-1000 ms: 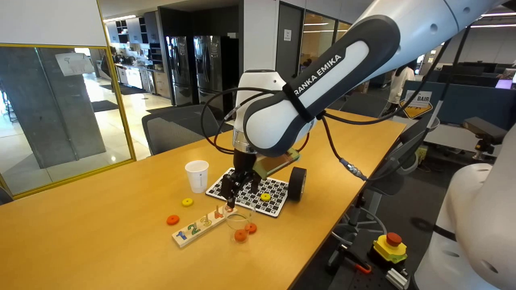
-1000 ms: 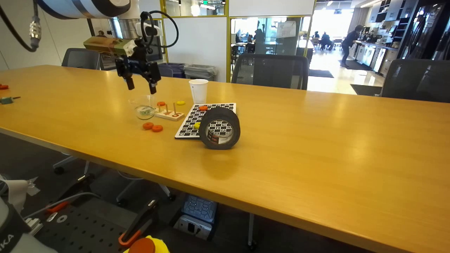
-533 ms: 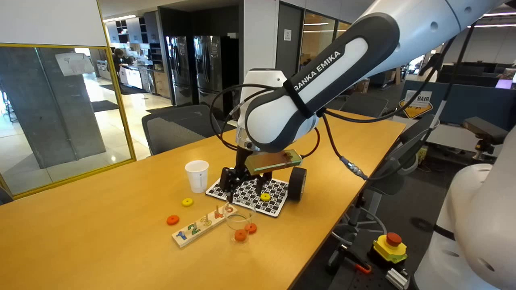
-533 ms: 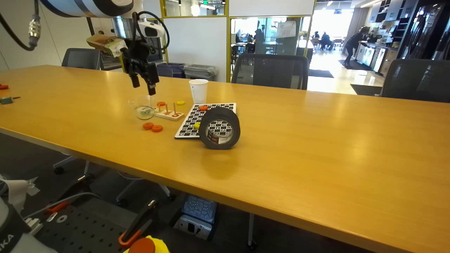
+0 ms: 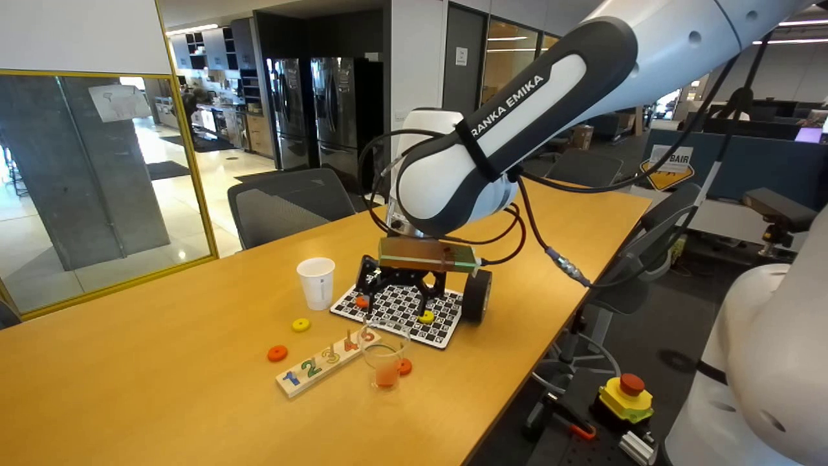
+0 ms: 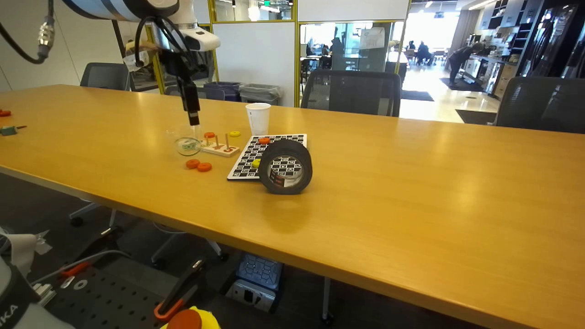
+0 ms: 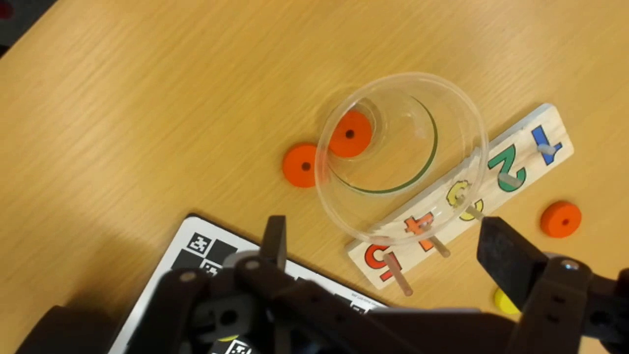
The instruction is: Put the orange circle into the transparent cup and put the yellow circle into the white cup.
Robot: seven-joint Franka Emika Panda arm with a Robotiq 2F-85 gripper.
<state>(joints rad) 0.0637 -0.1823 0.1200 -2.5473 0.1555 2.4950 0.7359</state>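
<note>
The transparent cup stands beside the number board; it fills the middle of the wrist view. Two orange circles lie by it, one clear of it, one seen through its wall; an exterior view shows both outside it. More orange circles lie beyond the number board and on the checkered board. One yellow circle lies near the white cup, another on the checkered board. My gripper is open, empty, above the table near the transparent cup.
The wooden number board has upright pegs. The checkered board lies flat, with a black tape roll standing on edge by it. A green object and an orange piece lie at the table's far end.
My open gripper has turned about its vertical axis and shifted slightly. The orange circle on the checkered board now shows beside it. The cups and circles have not moved.
</note>
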